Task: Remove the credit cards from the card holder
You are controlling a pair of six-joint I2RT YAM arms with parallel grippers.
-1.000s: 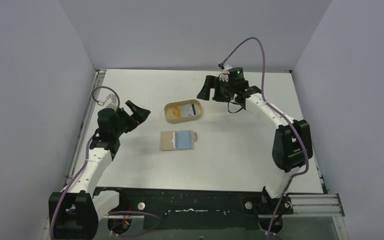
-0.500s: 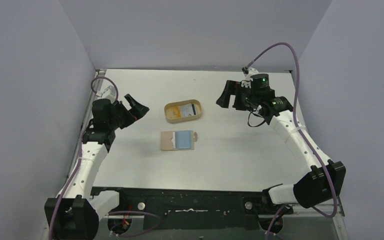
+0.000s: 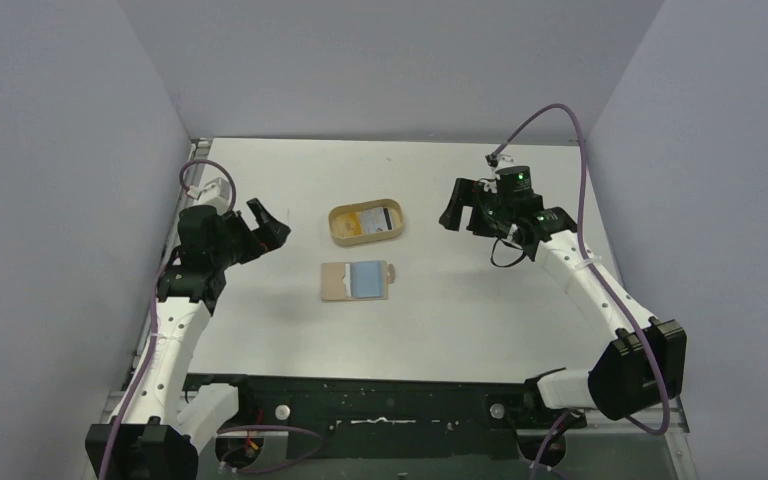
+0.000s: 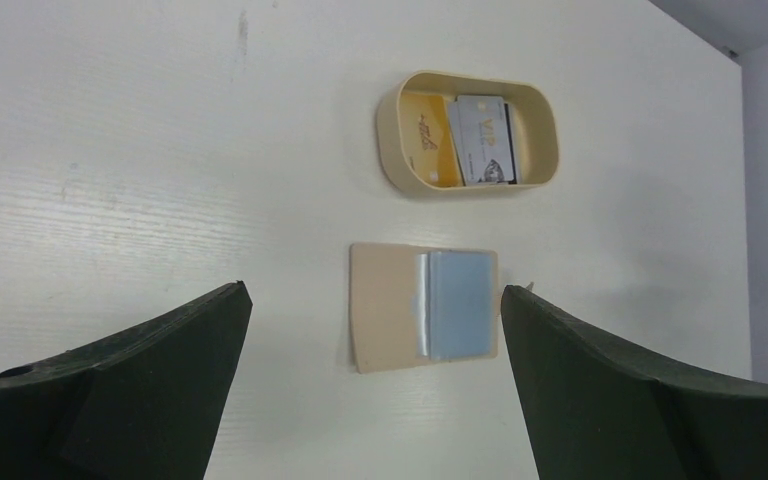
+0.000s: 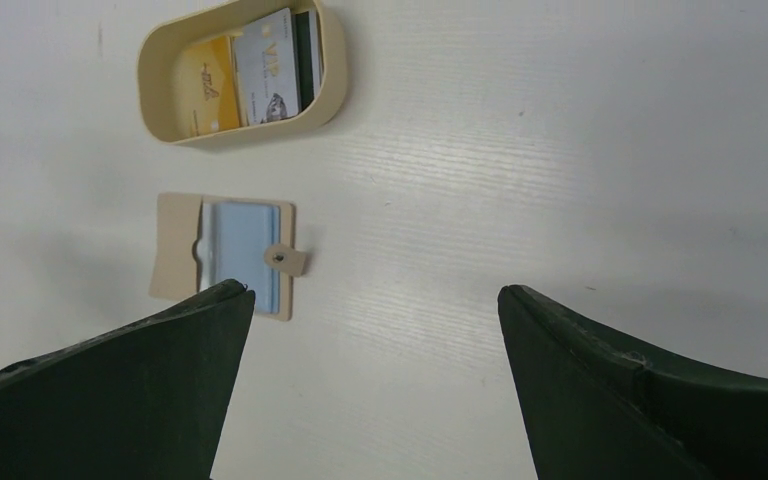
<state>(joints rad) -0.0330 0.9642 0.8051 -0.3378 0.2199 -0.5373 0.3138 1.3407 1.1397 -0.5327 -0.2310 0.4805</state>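
My left hand (image 3: 268, 224) and right hand (image 3: 457, 204) are spread apart. In the tray (image 4: 390, 152), one of the credit cards (image 4: 484, 138) reads "VIP"; the card holder (image 4: 385, 320) lies open.

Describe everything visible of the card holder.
The card holder is a small, flat, tan wallet lying open on the white table. One half is plain tan; the other shows a light blue panel. A rounded snap tab with a dark stud juts from the blue side. It sits nearer than the oval tray, apart from it; only the table touches it.
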